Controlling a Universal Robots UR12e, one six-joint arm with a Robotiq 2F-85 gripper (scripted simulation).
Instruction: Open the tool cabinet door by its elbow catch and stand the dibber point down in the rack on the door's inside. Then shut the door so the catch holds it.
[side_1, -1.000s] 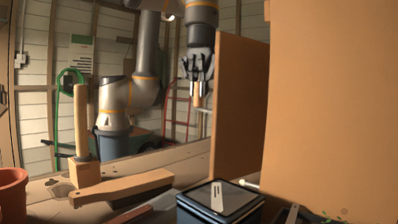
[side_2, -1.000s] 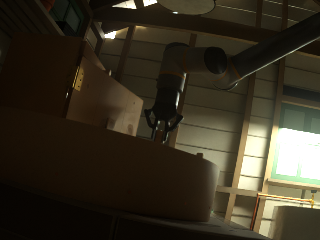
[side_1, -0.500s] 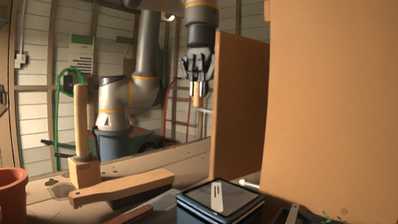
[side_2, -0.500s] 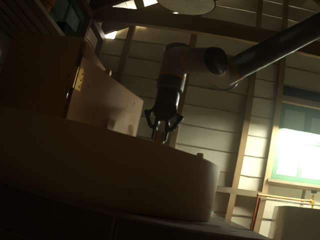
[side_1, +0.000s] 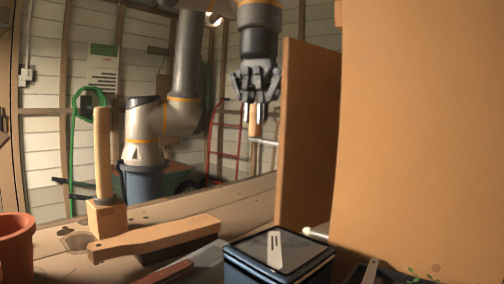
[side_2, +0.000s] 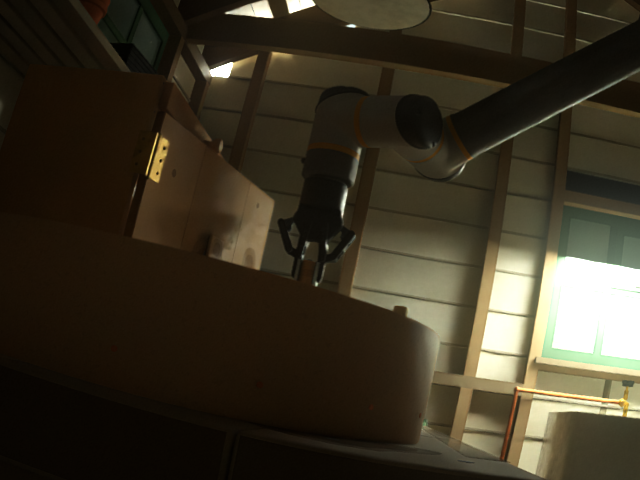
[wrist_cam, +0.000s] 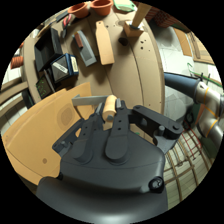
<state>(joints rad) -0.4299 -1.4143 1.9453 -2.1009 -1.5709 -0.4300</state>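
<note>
The rack on the door's inside is hidden behind the open cabinet door (side_1: 306, 135), which stands edge-on to the side camera. The door's catch has a tan wooden handle. A grey arm (wrist_cam: 85, 100) runs from below the handle toward the door. I grip the handle's top in my closed gripper (side_1: 255, 114), which points straight down just left of the door's free edge. From the wrist camera I see the handle (wrist_cam: 109, 111) between my fingers, beside the door, below its top edge (wrist_cam: 48, 121). The cabinet body (side_1: 420, 135) fills the right of the scene.
The bench's rim (side_2: 217, 330) hides the lower door from the second side camera. On the bench lie a flat wooden brush (side_1: 155, 239), a dark blue tin (side_1: 277, 255), an upright mallet (side_1: 103, 180) and terracotta pots (side_1: 15, 240). My arm's base (side_1: 145, 155) stands behind the bench.
</note>
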